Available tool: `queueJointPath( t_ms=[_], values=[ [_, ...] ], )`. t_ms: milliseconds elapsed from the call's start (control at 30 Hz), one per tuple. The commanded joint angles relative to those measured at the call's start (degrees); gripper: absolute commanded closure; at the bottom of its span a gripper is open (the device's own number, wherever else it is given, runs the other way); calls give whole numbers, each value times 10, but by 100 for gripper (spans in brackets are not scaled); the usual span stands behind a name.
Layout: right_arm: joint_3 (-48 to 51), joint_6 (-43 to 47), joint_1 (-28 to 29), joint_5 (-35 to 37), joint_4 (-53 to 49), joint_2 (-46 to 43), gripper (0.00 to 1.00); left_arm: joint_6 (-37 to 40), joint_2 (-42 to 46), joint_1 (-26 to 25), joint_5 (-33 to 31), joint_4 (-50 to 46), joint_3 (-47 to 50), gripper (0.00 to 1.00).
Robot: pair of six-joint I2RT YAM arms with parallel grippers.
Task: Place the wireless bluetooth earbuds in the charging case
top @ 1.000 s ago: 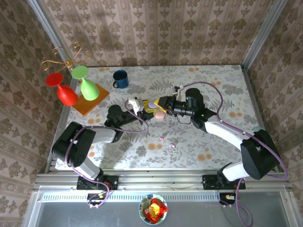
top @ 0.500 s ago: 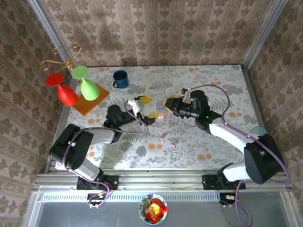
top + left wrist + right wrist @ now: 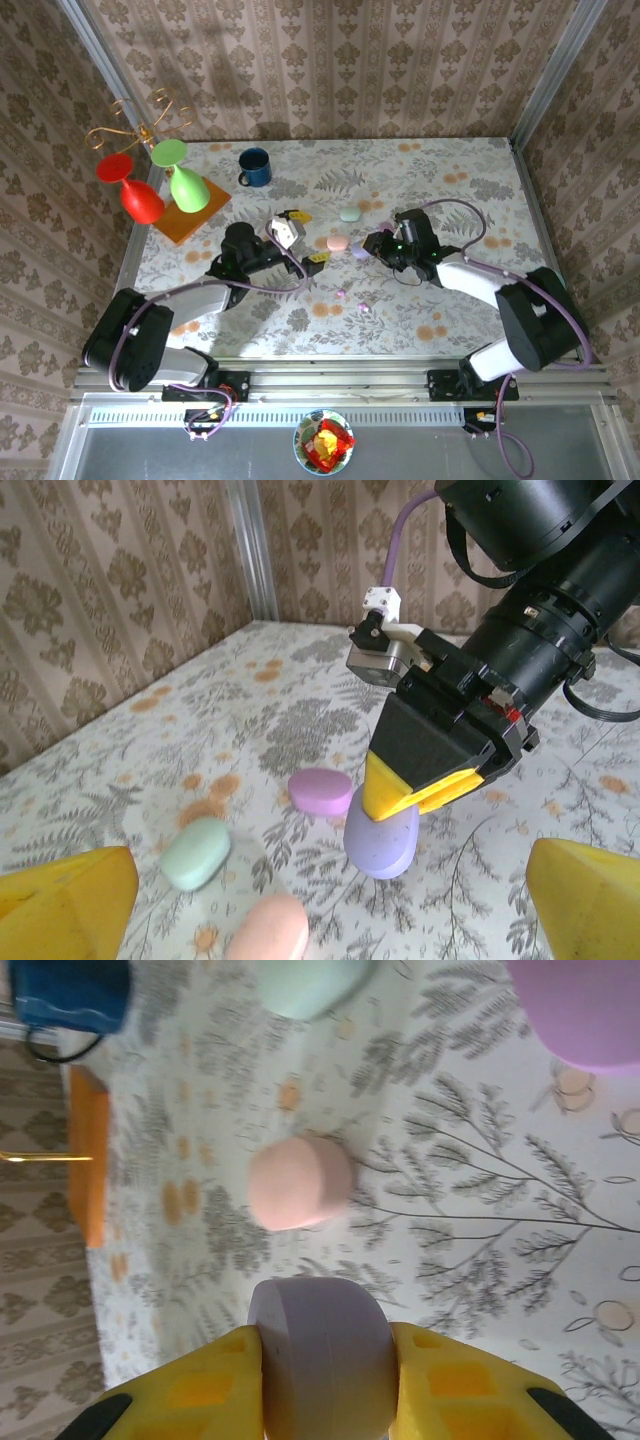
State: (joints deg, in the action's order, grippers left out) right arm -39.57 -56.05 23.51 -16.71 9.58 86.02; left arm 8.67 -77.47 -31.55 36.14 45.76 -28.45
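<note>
Right claw (image 3: 322, 1385) pinches lilac case (image 3: 320, 1330) by its rounded end; left claw (image 3: 308, 236) gapes empty. It could squirt free onto the counter (image 3: 480, 170), knocking the pink case (image 3: 298, 1182).

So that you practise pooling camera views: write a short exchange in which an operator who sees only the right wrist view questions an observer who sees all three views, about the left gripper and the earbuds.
Operator: My right gripper pinches a lavender case. Is the left gripper open?
Observer: Yes. The left gripper stands wide open with nothing between its fingers.
Operator: Where are the earbuds?
Observer: One earbud and a second earbud lie loose on the table, on the arms' side of the pink case and apart from it.
</note>
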Motion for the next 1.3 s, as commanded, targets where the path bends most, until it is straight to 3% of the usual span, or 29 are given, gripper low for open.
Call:
queueJointPath(
  t_ms=[0, 333, 500, 633, 833, 1067, 1267],
  values=[
    [-8, 9, 7, -3, 34, 43, 81, 32, 18, -4, -28, -53, 8, 0],
    [-44, 32, 27, -11, 24, 125, 76, 42, 16, -4, -44, -50, 15, 0],
    [-50, 49, 27, 18, -1, 111, 57, 40, 15, -5, -52, -40, 18, 0],
    [-72, 99, 27, 68, -86, 69, 46, 46, 18, -4, -56, -42, 23, 0],
    [-126, 194, 27, 156, -214, 40, 43, 45, 14, -4, -49, -37, 23, 0],
    [-264, 352, 25, 298, -395, 106, 39, 45, 15, -4, -44, -32, 26, 0],
    [-344, 420, 12, 318, -462, 183, 35, 40, 15, 0, -41, -23, 29, 0]
  ],
)
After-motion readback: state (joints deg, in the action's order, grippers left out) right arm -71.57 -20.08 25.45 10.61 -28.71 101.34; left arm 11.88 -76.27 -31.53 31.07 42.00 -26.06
